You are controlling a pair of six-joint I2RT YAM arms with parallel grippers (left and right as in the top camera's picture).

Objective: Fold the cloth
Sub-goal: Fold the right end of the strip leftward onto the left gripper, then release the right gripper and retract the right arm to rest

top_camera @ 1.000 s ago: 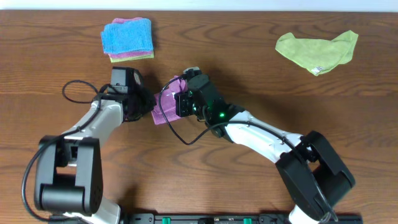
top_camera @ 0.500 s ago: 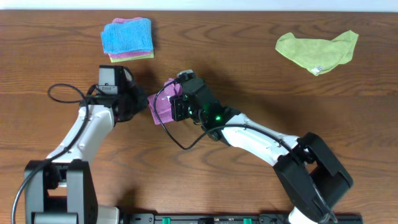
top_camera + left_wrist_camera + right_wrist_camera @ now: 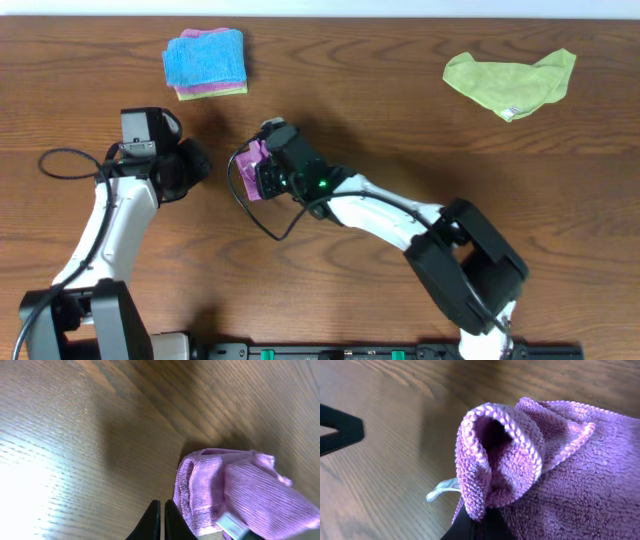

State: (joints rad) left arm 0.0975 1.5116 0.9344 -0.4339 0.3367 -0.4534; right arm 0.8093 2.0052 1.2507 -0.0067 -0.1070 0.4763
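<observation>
The purple cloth (image 3: 251, 158) is bunched up on the wooden table, mostly hidden under my right gripper (image 3: 264, 174). In the right wrist view the right gripper (image 3: 479, 522) is shut on a folded edge of the cloth (image 3: 560, 475), whose white tag sticks out at the left. My left gripper (image 3: 203, 162) is to the left of the cloth, apart from it. In the left wrist view its fingers (image 3: 161, 519) are shut and empty, just left of the cloth's hem (image 3: 235, 490).
A folded stack with a bright blue cloth on top (image 3: 205, 60) lies at the back left. A lime-green cloth (image 3: 510, 78) lies crumpled at the back right. The left arm's cable loops near the left edge.
My left gripper has let go of the cloth and drawn back to the left. My right gripper has moved left with the cloth in it.
</observation>
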